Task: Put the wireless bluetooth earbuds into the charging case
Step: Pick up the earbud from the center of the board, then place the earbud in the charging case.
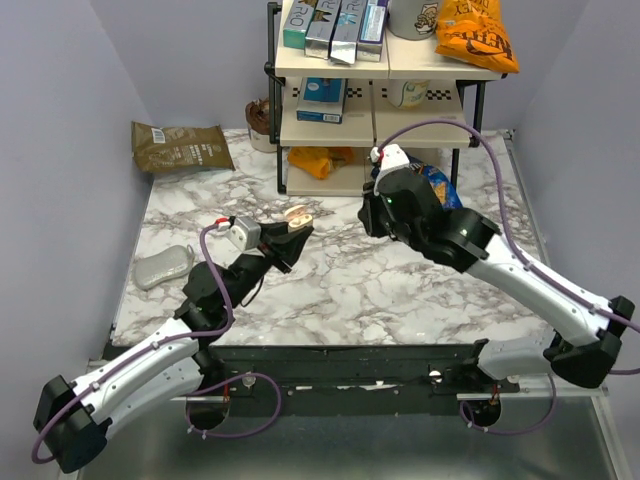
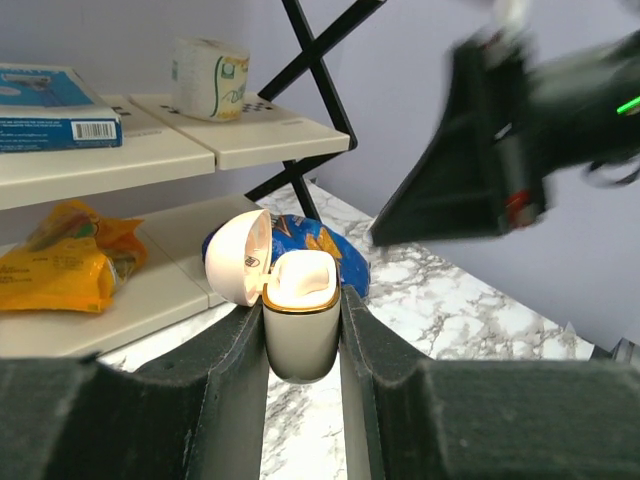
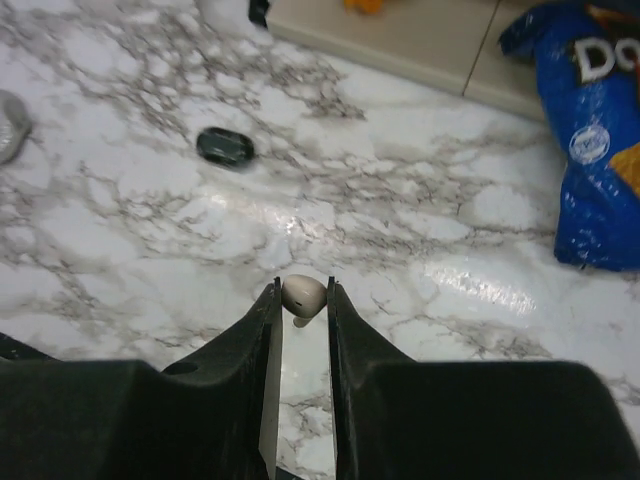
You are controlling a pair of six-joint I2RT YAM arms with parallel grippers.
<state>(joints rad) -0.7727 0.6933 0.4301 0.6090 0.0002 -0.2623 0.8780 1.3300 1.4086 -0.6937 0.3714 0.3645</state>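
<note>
Left gripper [image 1: 289, 238] clamps the charging case [image 2: 298, 310] upright, lid swung open, so its sockets face up. Right gripper [image 3: 302, 292] pinches a cream earbud [image 3: 303, 294], right of the case, apparently ready for insertion. A black object [image 3: 225, 146] lies on the marble table [image 3: 450, 230].

Blue crinkled foil snack bag [image 3: 590, 170]: bore large white letters "DO", cut off by the frame edge.
Silver upright cartons [image 1: 333, 28], top shelf: vertical "RIO".
Flat blue-and-white cardboard box [image 2: 45, 105]: barcode, digits illegible.
Orange snack bag [image 1: 475, 35]: dark lettering, unreadable.
</note>
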